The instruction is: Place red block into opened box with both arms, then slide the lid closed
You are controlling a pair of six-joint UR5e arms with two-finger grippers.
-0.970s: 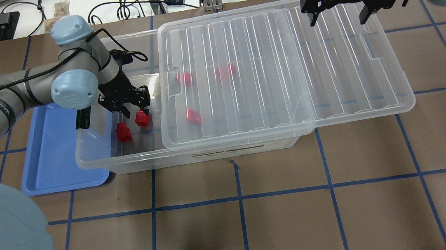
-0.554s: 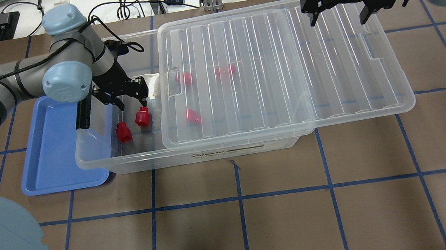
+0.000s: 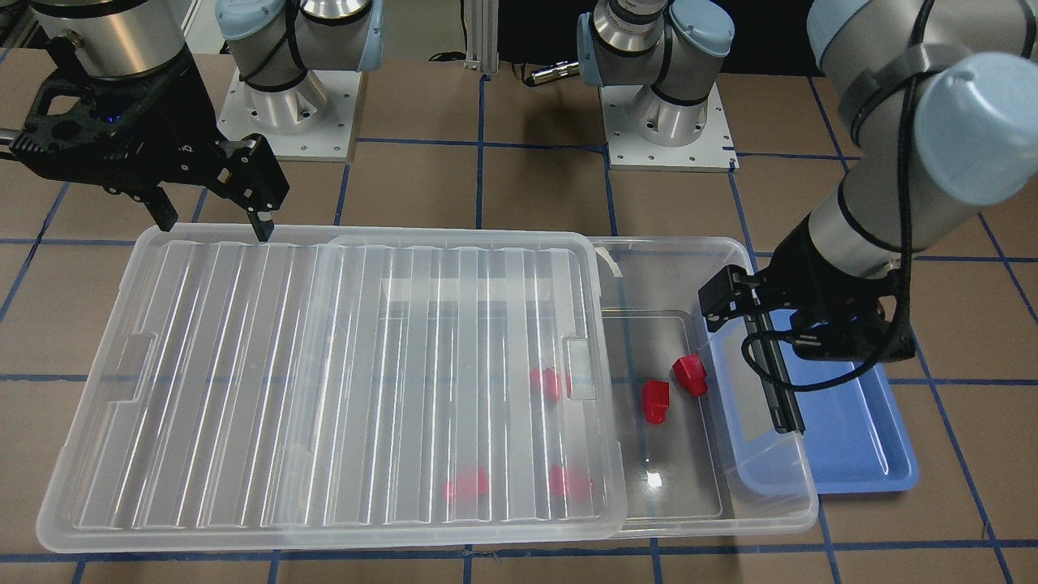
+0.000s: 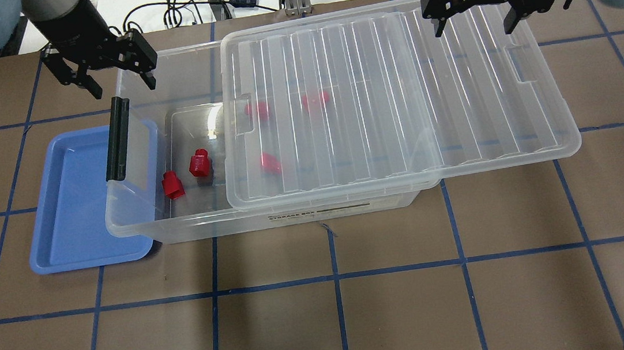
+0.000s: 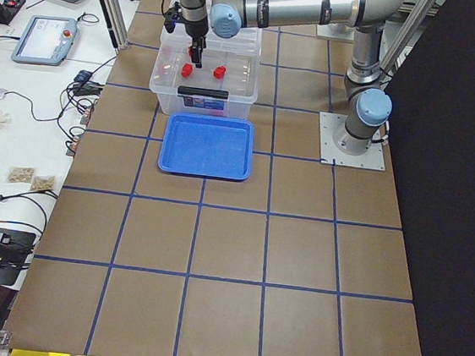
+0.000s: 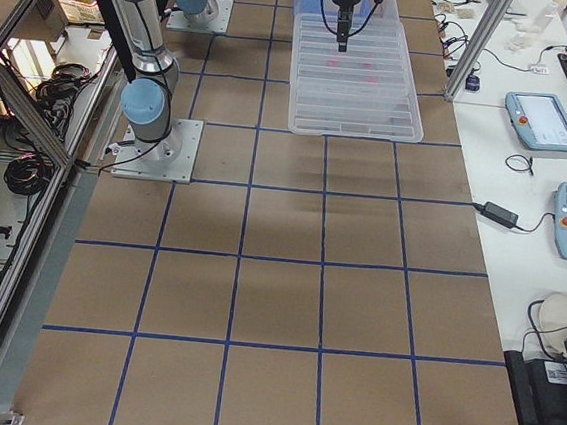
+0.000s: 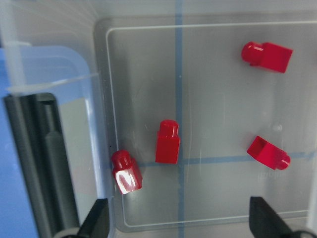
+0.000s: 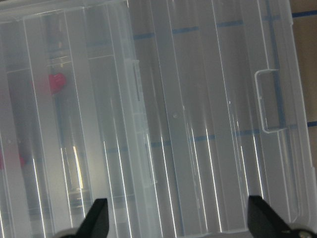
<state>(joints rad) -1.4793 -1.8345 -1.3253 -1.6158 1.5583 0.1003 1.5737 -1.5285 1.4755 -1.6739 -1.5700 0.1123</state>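
Observation:
The clear box [image 4: 207, 226] lies across the table, its black latch bar [image 4: 117, 140] on the left end. The ribbed lid [image 4: 368, 105] covers most of it and overhangs the right end, so the left end is uncovered. Two red blocks [image 4: 199, 163] [image 4: 173, 185] rest on the bare box floor; three more red blocks [image 4: 269, 163] show through the lid. My left gripper [image 4: 123, 86] hangs open and empty high over the box's left end, looking down on the blocks [image 7: 167, 143]. Open too, my right gripper [image 4: 473, 27] hovers above the lid's far right part.
An empty blue tray [image 4: 78, 211] lies against the box's left end, partly under the latch. Cables and devices sit beyond the table's far edge. The brown taped table surface [image 4: 361, 309] spreads in front of the box.
My left gripper has risen out of the box and drawn back toward the far left. The red block it was at stays on the box floor. The right arm and lid have not moved.

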